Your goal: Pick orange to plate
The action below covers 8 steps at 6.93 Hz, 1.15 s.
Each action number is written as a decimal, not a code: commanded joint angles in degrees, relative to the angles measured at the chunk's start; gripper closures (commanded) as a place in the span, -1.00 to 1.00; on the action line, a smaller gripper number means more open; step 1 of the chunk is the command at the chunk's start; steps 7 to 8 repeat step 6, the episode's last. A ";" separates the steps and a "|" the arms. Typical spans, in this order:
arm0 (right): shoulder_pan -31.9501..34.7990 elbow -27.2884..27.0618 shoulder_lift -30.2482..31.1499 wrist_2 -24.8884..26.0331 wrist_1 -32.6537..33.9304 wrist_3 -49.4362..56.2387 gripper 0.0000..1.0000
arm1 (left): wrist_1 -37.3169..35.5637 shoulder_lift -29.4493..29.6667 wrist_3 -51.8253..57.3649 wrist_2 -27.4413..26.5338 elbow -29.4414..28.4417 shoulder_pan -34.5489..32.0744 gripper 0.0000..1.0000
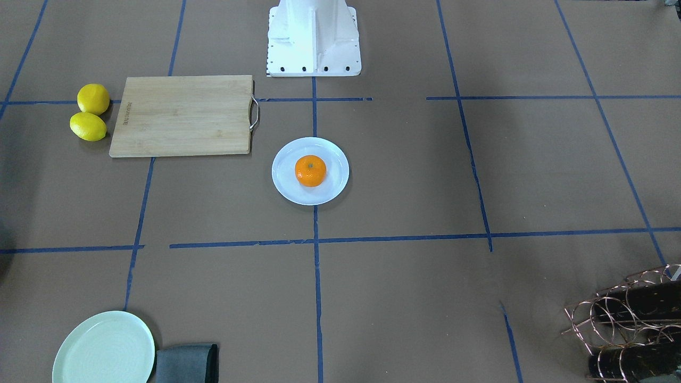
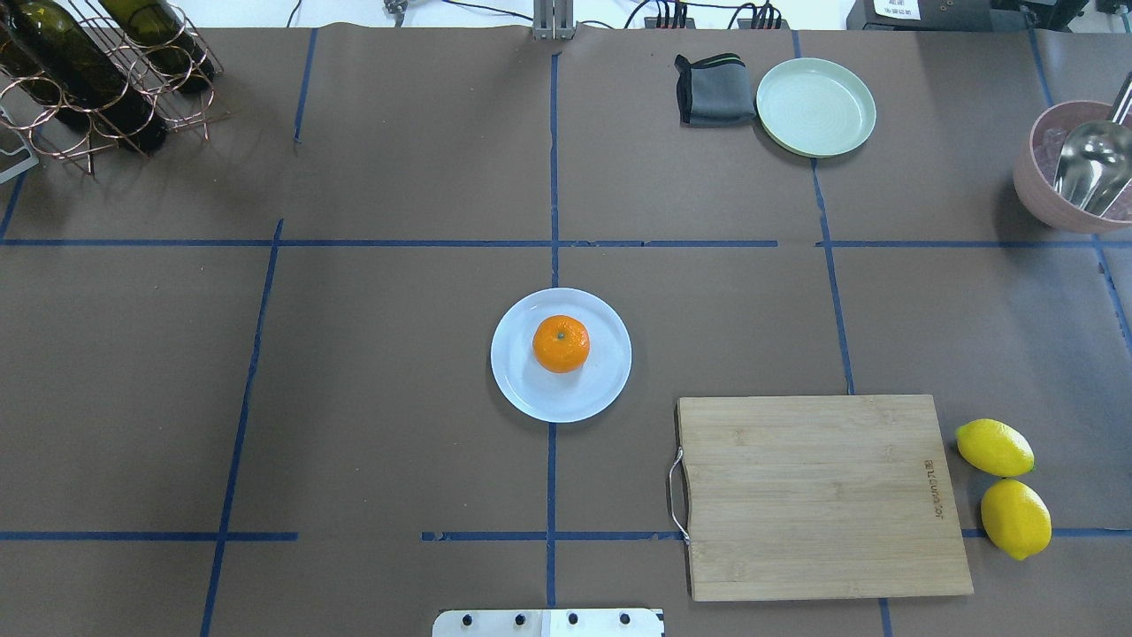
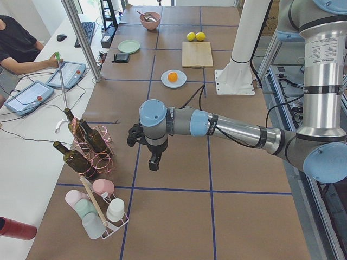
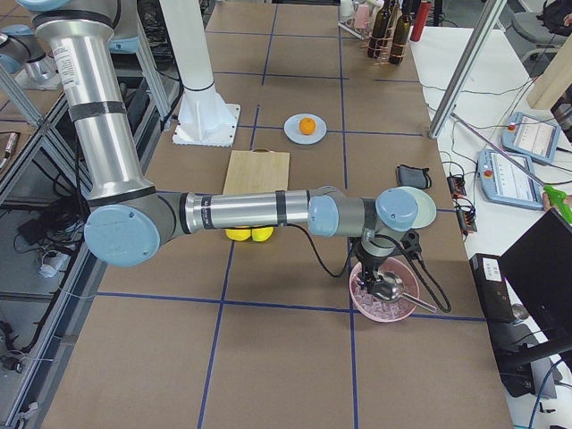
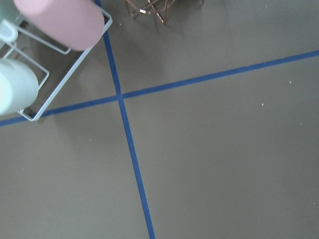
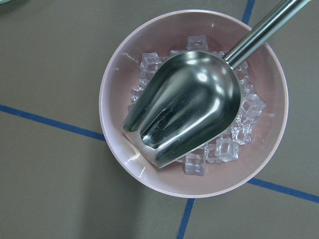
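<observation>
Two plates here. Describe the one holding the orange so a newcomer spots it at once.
From the robot's white base, follow the blue tape line out to mid-table. The plate lies on that line, near the handle of the wooden cutting board. It is bluish-white and carries the orange; the green plate sits empty at the far edge.

The left arm (image 3: 227, 127) reached out level, left end effector (image 3: 154, 161) pointing down; the right arm (image 4: 241, 213) stretched likewise, right end effector (image 4: 374, 266) downward. Neither was closed.
</observation>
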State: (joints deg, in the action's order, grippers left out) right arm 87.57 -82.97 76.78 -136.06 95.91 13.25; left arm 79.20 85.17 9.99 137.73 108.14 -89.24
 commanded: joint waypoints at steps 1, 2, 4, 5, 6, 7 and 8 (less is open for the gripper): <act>-0.03 -1.31 0.73 0.36 0.24 -0.33 -1.00 | 0.34 0.34 0.20 -0.26 -1.17 0.12 -1.00; -0.03 -2.10 1.09 0.19 0.24 -0.42 -1.00 | 1.03 3.13 0.12 -0.18 -2.31 0.21 -1.00; -0.29 -2.10 1.09 -0.60 0.42 -0.51 -1.00 | 1.30 4.38 0.12 -0.70 -6.87 0.30 -1.00; -0.21 -2.37 1.18 -1.04 0.50 -0.51 -1.00 | 1.39 4.91 0.29 -0.53 -12.20 -0.05 -1.00; -0.29 -2.46 1.00 -1.05 0.33 -0.59 -1.00 | 1.39 4.83 0.21 -0.27 -12.78 -0.14 -1.00; -0.29 -2.46 1.00 -1.05 0.33 -0.59 -1.00 | 1.39 4.83 0.21 -0.27 -12.78 -0.14 -1.00; -0.29 -2.46 1.00 -1.05 0.33 -0.59 -1.00 | 1.39 4.83 0.21 -0.27 -12.78 -0.14 -1.00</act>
